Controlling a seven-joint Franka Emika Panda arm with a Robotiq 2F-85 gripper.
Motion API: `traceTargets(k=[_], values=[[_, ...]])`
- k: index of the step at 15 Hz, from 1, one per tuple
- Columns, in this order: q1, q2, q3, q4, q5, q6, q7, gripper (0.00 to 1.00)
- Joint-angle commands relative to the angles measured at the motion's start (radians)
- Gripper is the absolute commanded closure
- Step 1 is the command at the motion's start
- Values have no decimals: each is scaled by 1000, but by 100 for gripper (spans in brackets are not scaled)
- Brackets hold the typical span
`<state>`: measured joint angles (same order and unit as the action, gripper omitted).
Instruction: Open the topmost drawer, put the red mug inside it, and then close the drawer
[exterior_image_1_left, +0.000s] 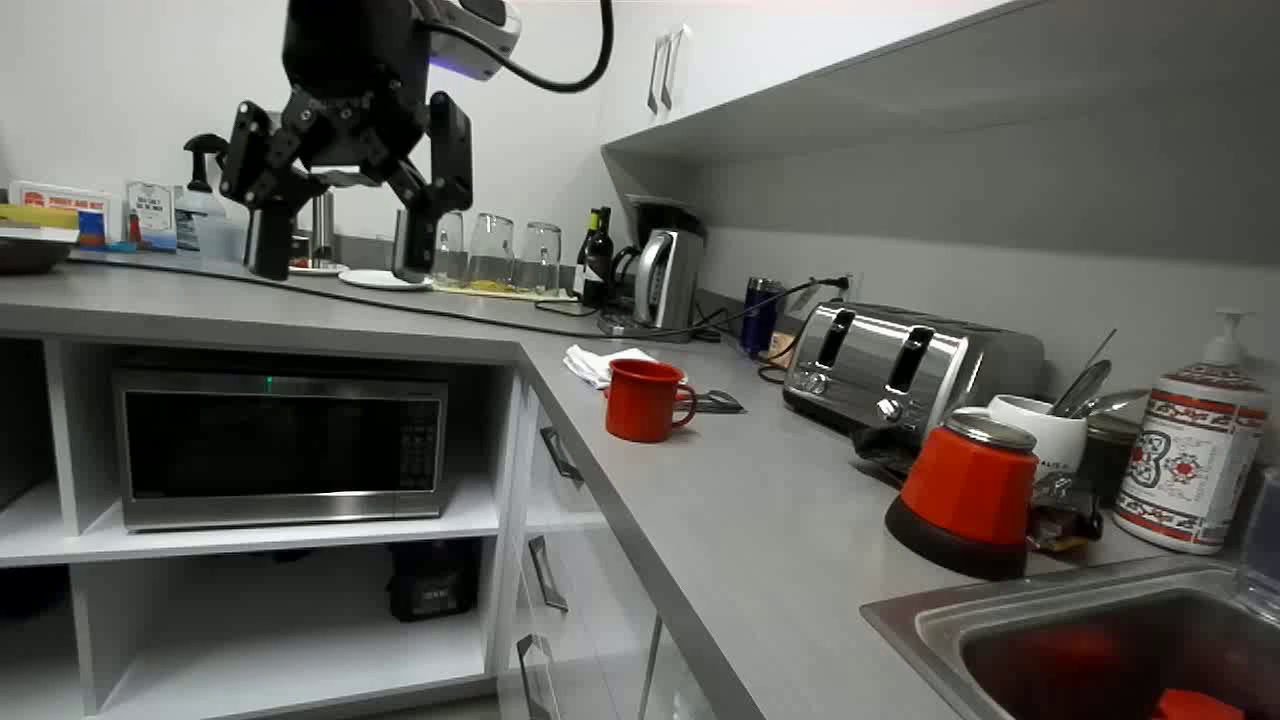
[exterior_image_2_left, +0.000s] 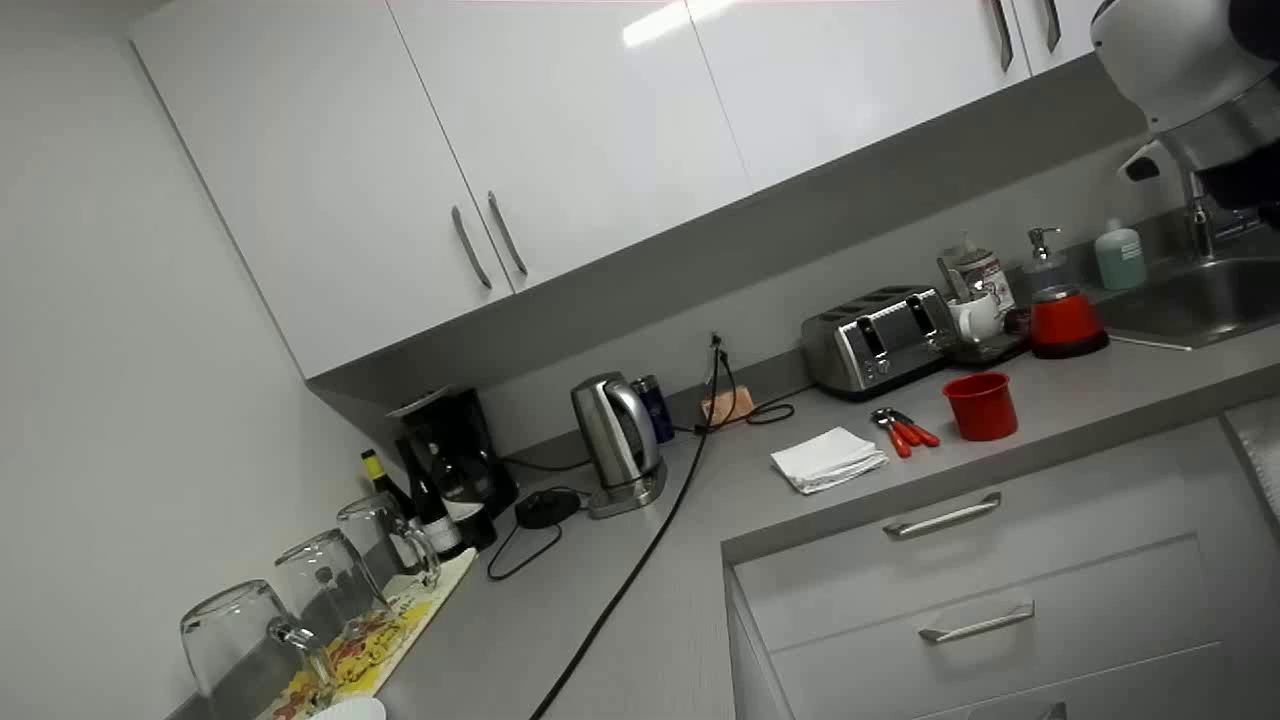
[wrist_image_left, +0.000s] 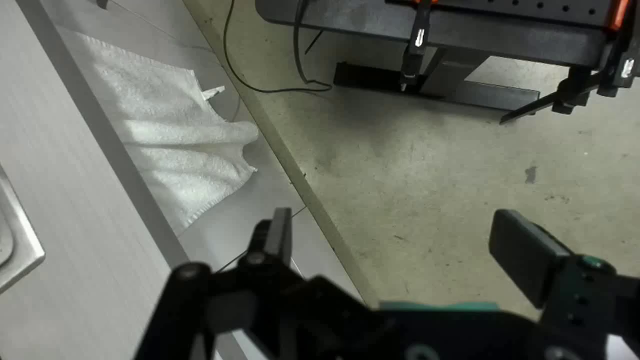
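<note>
On the gray counter (exterior_image_2_left: 680, 600), a red mug (exterior_image_2_left: 980, 410) stands above the closed topmost drawer (exterior_image_2_left: 1010, 545)

In an exterior view, the topmost drawer lies flush beneath the counter's front edge, a slim metal handle (exterior_image_2_left: 942, 516) across its white front. The red mug is upright on the counter, close to that edge. A folded white cloth (exterior_image_2_left: 828, 460) and a utensil (exterior_image_2_left: 897, 438) with red grips lie near the mug; a silver toaster (exterior_image_2_left: 880, 345) stands toward the counter's back. The robot's white arm (exterior_image_2_left: 1185, 70) reaches in above the counter's sink end.

In an exterior view, the black gripper (exterior_image_1_left: 340, 250) hangs in the air, higher than the counter, pointing down with its two fingers spread wide. The mug's loop handle (exterior_image_1_left: 692, 405) is visible here, turned toward the wall (exterior_image_1_left: 950, 230) behind the counter. An orange-red vessel (exterior_image_1_left: 965, 485) with a dark base stands on the counter near the sink (exterior_image_1_left: 905, 605); a microwave (exterior_image_1_left: 280, 455) sits on a shelf (exterior_image_1_left: 300, 541) below.

In the wrist view, the fingers (wrist_image_left: 279, 235) stand far apart, with floor (wrist_image_left: 450, 190) beyond the counter's edge showing between them. A white towel (wrist_image_left: 175, 145) hangs below that edge; a corner of the sink is set in the counter top.
</note>
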<state>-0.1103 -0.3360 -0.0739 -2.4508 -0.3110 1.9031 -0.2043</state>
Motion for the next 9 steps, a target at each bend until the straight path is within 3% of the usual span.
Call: traceTargets(k=[1, 9], values=[[11, 0, -10, 1, -3, -2, 3, 0], [65, 56, 98, -58, -248, 227, 53, 0]])
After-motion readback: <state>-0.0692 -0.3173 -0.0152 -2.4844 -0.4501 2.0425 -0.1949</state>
